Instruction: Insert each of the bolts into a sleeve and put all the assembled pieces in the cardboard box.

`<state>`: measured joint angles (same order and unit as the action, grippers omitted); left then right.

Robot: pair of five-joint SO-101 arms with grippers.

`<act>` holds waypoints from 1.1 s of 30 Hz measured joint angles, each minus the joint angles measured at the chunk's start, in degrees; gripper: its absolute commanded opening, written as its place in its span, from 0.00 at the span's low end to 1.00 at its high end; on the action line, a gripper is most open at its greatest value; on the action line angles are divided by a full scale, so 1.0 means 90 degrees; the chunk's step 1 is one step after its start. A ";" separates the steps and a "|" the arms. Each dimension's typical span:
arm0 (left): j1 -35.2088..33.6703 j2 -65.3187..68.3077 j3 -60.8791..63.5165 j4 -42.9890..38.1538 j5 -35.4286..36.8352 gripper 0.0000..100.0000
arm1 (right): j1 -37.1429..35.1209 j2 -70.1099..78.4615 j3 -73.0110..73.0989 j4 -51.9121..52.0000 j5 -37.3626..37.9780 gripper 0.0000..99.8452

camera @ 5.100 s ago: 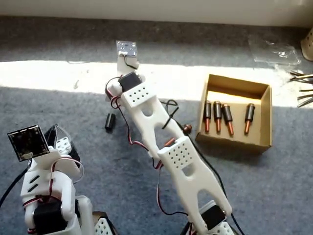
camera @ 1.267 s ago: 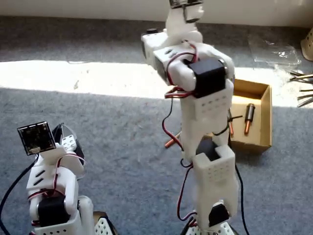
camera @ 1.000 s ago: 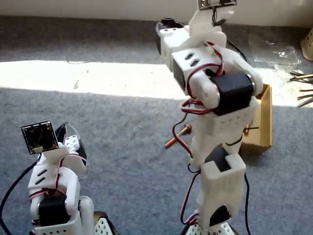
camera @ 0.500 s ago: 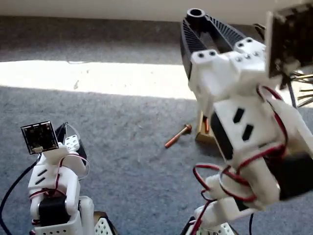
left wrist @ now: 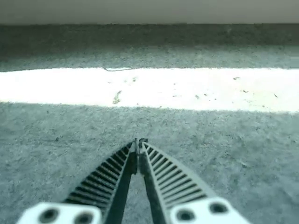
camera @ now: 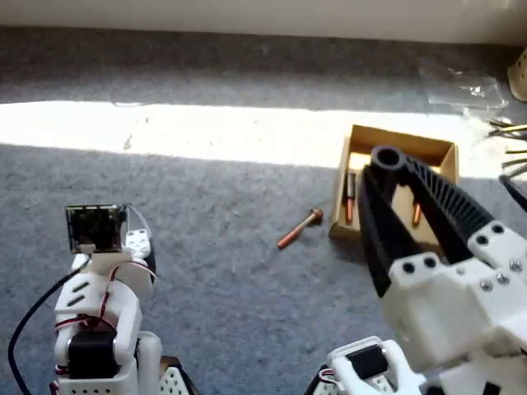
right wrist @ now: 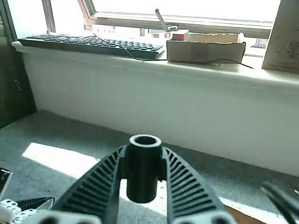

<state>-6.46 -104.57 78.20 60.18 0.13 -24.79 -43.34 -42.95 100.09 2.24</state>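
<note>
Right gripper [right wrist: 144, 161] is clamping a sleeve [camera: 385, 157] aloft by the box [camera: 401, 140], with the bolt [camera: 299, 229] lying on carpet nearby. Left gripper [left wrist: 139, 145] is sitting closed.

Right pincer [camera: 387, 166], earlier low on the carpet [camera: 206, 271] beside the sleeve [right wrist: 144, 170], has come up w/ sleeve clamped & swung over the cardboard box [camera: 412, 141]. Left arm [camera: 103, 304] nudged slightly right.

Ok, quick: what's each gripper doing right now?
Left gripper: closed, holding nothing.
Right gripper: closed on a short black cylindrical sleeve.
</note>
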 measured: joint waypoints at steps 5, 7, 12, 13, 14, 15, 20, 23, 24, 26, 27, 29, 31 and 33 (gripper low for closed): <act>0.0391 0.0000 0.0000 0.0000 -0.0264 0.03 | 0.0000 -0.0762 0.1328 0.0000 0.0000 0.00; 0.0371 0.0000 0.0000 0.0000 -0.0283 0.03 | 0.0000 -0.1055 0.1807 0.0000 0.0000 0.00; 0.0371 0.0000 0.0000 0.0059 -0.0303 0.03 | 0.0000 -0.1915 0.3116 -0.0176 0.0000 0.00; 0.0371 0.0000 0.0000 0.0078 -0.0303 0.03 | 0.0000 -0.2100 0.3438 -0.0264 0.0000 0.00; 0.0371 0.0000 0.0000 0.0088 -0.0303 0.03 | 0.0010 -0.2295 0.3780 -0.0391 0.0000 0.00; 0.0371 0.0000 0.0000 0.0098 -0.0303 0.03 | 0.0000 -0.2510 0.4171 -0.0537 0.0000 0.00; 0.0371 0.0000 0.0000 0.0127 -0.0303 0.03 | 0.0000 -0.3536 0.6222 -0.1592 0.0000 0.00; 0.0371 -0.0010 0.0000 0.0127 -0.0303 0.03 | 0.0088 -0.4034 0.7355 -0.2208 0.0107 0.00; 0.0371 0.0000 0.0000 0.0127 -0.0303 0.03 | 0.0186 -0.4171 0.7707 -0.2383 0.0254 0.00; 0.0371 0.0000 0.0000 0.0127 -0.0303 0.03 | 0.0518 -0.4357 0.8254 -0.2716 0.0449 0.00; 0.0371 0.0000 0.0000 0.0127 -0.0303 0.03 | 0.0713 -0.4425 0.8488 -0.2872 0.0488 0.00; 0.0371 0.0000 0.0000 0.0127 -0.0303 0.03 | 0.1114 -0.4532 0.8869 -0.3116 0.0527 0.00; 0.0410 0.0000 0.0000 0.0127 -0.0313 0.03 | 0.1426 -0.4601 0.9221 -0.3282 0.0527 0.00; 0.0459 0.0000 0.0000 0.0127 -0.0576 0.03 | 0.1553 -0.4640 0.9543 -0.3399 0.0527 0.00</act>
<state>-2.33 -104.57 78.20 61.32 -5.05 -10.81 -85.10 42.95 69.49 6.99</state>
